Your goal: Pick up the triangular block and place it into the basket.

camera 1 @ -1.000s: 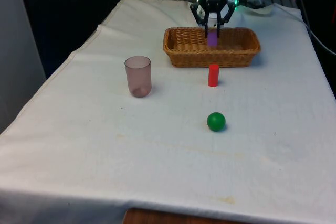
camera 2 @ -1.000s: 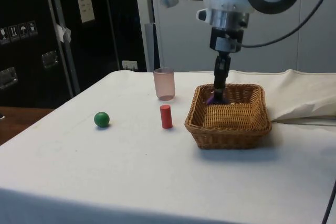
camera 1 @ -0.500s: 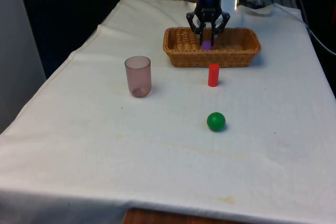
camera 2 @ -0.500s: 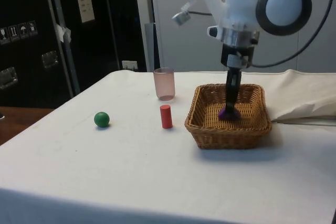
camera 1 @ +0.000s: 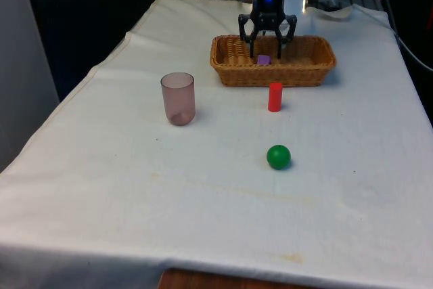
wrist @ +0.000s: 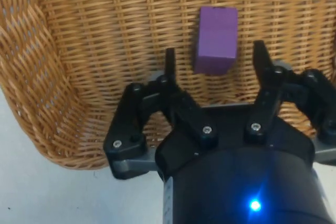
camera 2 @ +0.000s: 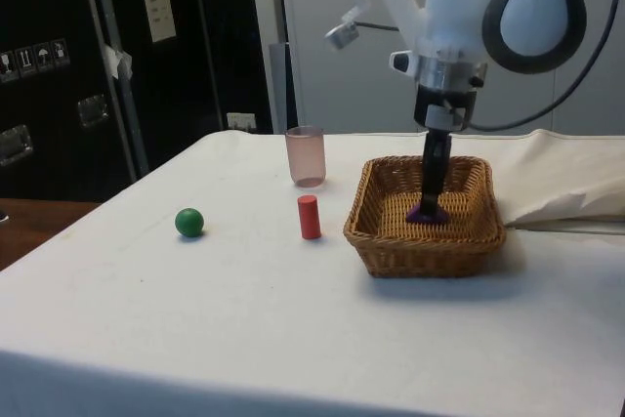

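The purple block (wrist: pixel 216 39) lies on the woven floor of the basket (camera 1: pixel 318 65), free of the gripper (wrist: pixel 214 64), whose fingers stand spread on either side of it with a clear gap on each side. By the look of things the placing is done.

The block seems a small, light, rigid piece with smooth flat faces. It would probably slip if pinched on a sloped face, so the two parallel flat sides are the better places to hold it.

From the wrist view the block reads as a rectangle, so its triangular profile cannot be confirmed. In the side view the fingers cover most of it, and in the front view the basket's near wall hides its base.

On the tabletop (camera 1: pixel 135 187) stand a cup (camera 1: pixel 178 98), a red cylinder (camera 1: pixel 275 97) and a green ball (camera 1: pixel 278 157).
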